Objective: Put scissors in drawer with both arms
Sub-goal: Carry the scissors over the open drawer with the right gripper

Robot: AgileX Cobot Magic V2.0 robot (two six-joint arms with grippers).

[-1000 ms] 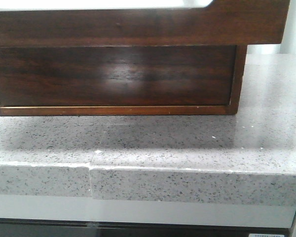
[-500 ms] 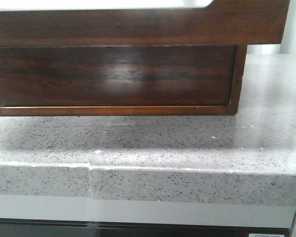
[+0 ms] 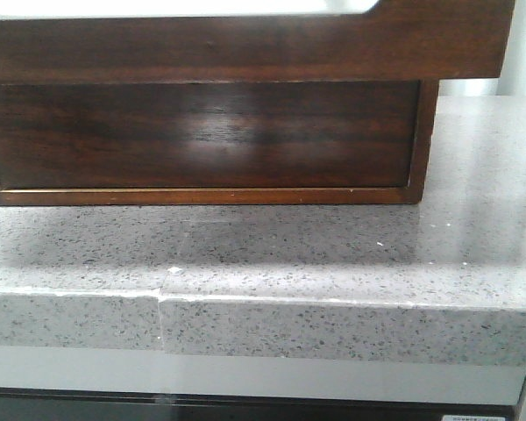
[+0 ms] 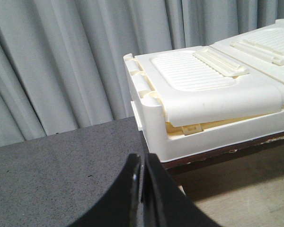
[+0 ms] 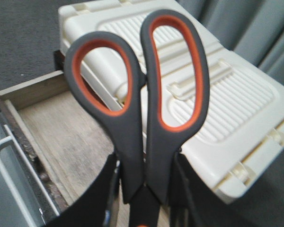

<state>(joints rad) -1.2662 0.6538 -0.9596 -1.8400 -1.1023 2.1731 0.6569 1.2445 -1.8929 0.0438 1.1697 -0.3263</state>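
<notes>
Front view first, and nothing has shifted against the frames a second and half a second back: the drawer [image 3: 202, 132] front sits where it sat, and the same soft glare rides on its wood. That front is wide, dark brown and glossy, its grain running sideways, framed by a matching wood box [image 3: 425, 140] on a speckled grey stone counter [image 3: 333, 254] with a seam in its near edge. No arm and no scissors show from here.

Over to the left wrist view: the left gripper [image 4: 142, 189] has its two black curved fingers [image 4: 128, 198] pressed together with only a hairline slit between them, gripping nothing. Beyond its tips lies a dark matte surface [image 4: 61, 156]; further off stands a cream plastic case [image 4: 208, 94] with a ribbed lid and rounded corners, resting on a wooden edge, and grey pleated curtains [image 4: 61, 56] hang behind. The scissors are missing from this view too.

Right wrist view carries the action: the right gripper [image 5: 144, 198] is clamped on the scissors [image 5: 142, 104], black fingers [image 5: 97, 194] pinching the shanks just below the two oval loops, handles pointing away from the hand. Handles are matte grey, lined bright orange inside; blades are hidden by the fingers. Past the loops lies the same ribbed cream case. Under the held scissors, the drawer stands pulled open, showing a pale, scuffed wooden floor and a light rim. The left wrist camera also shows part of that interior.
</notes>
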